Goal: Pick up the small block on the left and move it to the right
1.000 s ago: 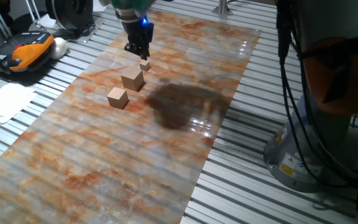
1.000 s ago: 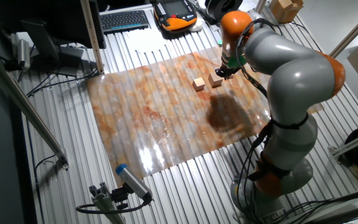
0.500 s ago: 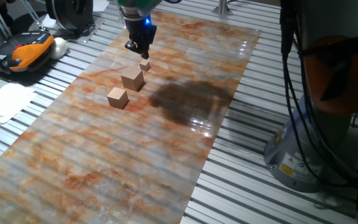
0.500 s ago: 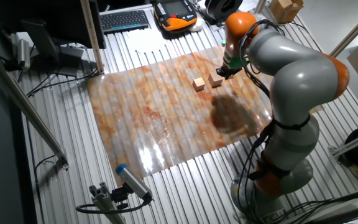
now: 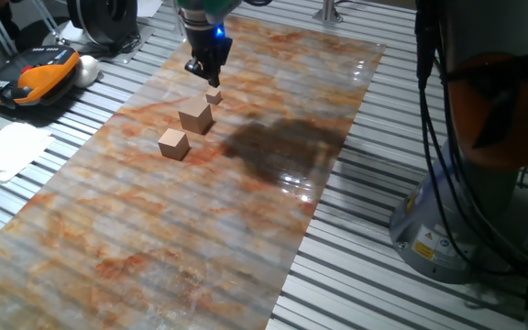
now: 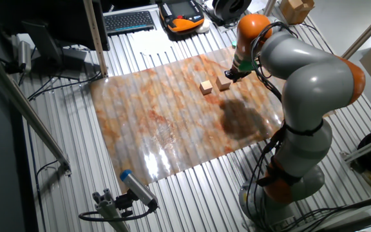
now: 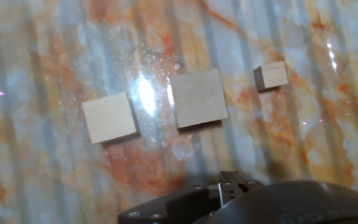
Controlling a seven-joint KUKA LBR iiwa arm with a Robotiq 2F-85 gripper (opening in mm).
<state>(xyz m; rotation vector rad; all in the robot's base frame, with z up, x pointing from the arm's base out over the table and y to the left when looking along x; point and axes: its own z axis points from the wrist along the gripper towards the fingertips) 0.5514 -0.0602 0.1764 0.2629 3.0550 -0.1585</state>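
Note:
The small block [image 5: 214, 95] is the tiniest tan cube and rests on the marbled board [image 5: 273, 211]. In the hand view it lies at the upper right [image 7: 271, 76]. My gripper [image 5: 202, 73] hovers just above and behind it, holding nothing, and its fingers look closed. In the other fixed view the gripper [image 6: 229, 74] hangs at the board's far right and the small block is too small to make out. The hand view shows the dark hand body [image 7: 247, 199] at the bottom, with parts of the fingers.
The largest tan cube [image 5: 195, 116] [image 7: 197, 98] sits beside the small block, and the medium cube [image 5: 173, 144] [image 7: 109, 117] lies beyond it. The arm's base [image 5: 470, 183] stands off the board's right side. An orange pendant [image 5: 26, 78] lies off the left.
The gripper has stayed at the same height above the small block and the arm's shadow has drifted right. All three cubes stay where they were.

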